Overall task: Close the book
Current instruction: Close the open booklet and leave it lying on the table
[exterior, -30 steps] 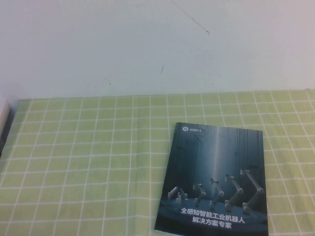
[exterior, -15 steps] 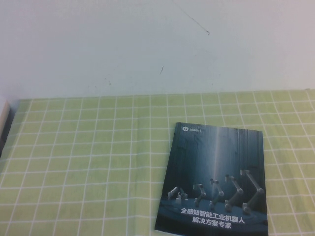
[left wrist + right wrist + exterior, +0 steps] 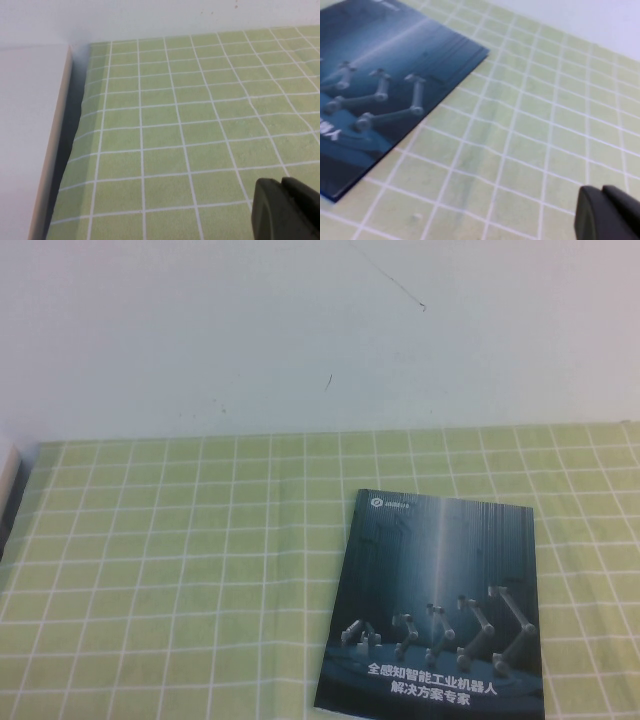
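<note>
The book [image 3: 435, 605] is lying closed and flat, front cover up, on the green checked cloth [image 3: 180, 540] that is covering the surface, in the near right part of the high view. Its near edge is reaching the bottom border of that view. Its long axis is running from the robot's side toward the pale wall [image 3: 300, 330], turned a little clockwise so that the far end is leaning slightly toward the robot's right. The white title lines across the near end of the dark blue cover are reading upright from the robot's side, so the top of the cover is pointing away toward the wall. Neither arm is showing in the high view. The right gripper [image 3: 602, 192] is hanging low over bare cloth [image 3: 535, 125] to the right of the book [image 3: 380, 85], apart from it and touching nothing. Its dark fingers seem to be pressed together with nothing between them, though only their tips are showing at the corner. The left gripper [image 3: 281, 184] is hovering over the cloth [image 3: 175, 125] on the far left side, well apart from the book, its fingers likewise lying clenched side by side and empty. A white slab [image 3: 30, 125] is sitting just beside the cloth's left edge.
</note>
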`<act>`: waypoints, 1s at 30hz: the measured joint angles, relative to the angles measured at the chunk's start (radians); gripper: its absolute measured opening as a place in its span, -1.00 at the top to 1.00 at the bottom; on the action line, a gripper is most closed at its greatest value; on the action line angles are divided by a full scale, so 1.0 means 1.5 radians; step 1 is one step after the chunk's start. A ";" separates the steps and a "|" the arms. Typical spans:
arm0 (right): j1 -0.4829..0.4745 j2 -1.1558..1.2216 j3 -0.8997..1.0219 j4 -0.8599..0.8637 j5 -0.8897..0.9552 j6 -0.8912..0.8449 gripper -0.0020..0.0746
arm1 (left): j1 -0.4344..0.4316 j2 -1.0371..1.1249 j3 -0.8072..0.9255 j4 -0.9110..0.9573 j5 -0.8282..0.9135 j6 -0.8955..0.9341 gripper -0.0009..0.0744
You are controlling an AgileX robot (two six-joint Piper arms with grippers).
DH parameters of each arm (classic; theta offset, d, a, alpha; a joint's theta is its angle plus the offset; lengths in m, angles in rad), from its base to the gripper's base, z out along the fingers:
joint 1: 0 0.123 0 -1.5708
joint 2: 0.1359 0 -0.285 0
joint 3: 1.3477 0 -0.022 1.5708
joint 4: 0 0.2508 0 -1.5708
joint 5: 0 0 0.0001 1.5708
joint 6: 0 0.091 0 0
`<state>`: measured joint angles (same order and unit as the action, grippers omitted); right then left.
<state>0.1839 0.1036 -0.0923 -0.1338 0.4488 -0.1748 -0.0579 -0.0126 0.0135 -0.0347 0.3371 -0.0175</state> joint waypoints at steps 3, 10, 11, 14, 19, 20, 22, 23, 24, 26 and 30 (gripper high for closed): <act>-0.043 -0.063 0.054 0.000 -0.016 0.007 0.95 | 0.000 0.000 0.000 0.000 0.000 0.000 0.99; -0.085 -0.076 0.072 0.006 -0.057 0.044 0.95 | 0.000 -0.001 0.000 0.000 0.000 0.000 0.99; -0.085 -0.076 0.073 0.006 -0.057 0.054 0.95 | 0.000 -0.001 0.000 0.000 0.000 0.000 0.99; -0.085 -0.076 0.073 0.006 -0.060 0.073 0.95 | 0.000 -0.001 0.000 0.000 0.000 0.000 0.99; -0.085 -0.076 0.073 0.009 -0.061 0.092 0.95 | 0.000 -0.001 0.000 0.000 0.000 0.000 0.99; -0.085 -0.076 0.073 0.012 -0.061 0.093 0.95 | 0.000 -0.001 0.000 0.000 0.000 0.000 0.99; -0.085 -0.076 0.073 0.018 -0.061 0.099 0.95 | 0.000 -0.001 0.000 0.000 0.000 0.000 0.99; -0.087 -0.076 0.073 0.020 -0.061 0.106 0.95 | 0.000 -0.001 0.000 0.000 0.000 0.000 0.98; -0.090 -0.076 0.073 0.022 -0.061 0.117 0.95 | 0.000 -0.001 0.000 0.000 0.000 0.000 0.98; -0.101 -0.076 0.073 0.023 -0.061 0.127 0.95 | 0.000 -0.001 0.000 0.000 0.000 0.000 0.98; -0.118 -0.076 0.073 0.024 -0.062 0.136 0.95 | 0.000 -0.001 0.000 0.000 0.000 0.000 0.99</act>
<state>0.0066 -0.0110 0.0169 -0.0973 0.3551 0.0289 -0.0579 -0.0136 0.0135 -0.0347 0.3371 -0.0168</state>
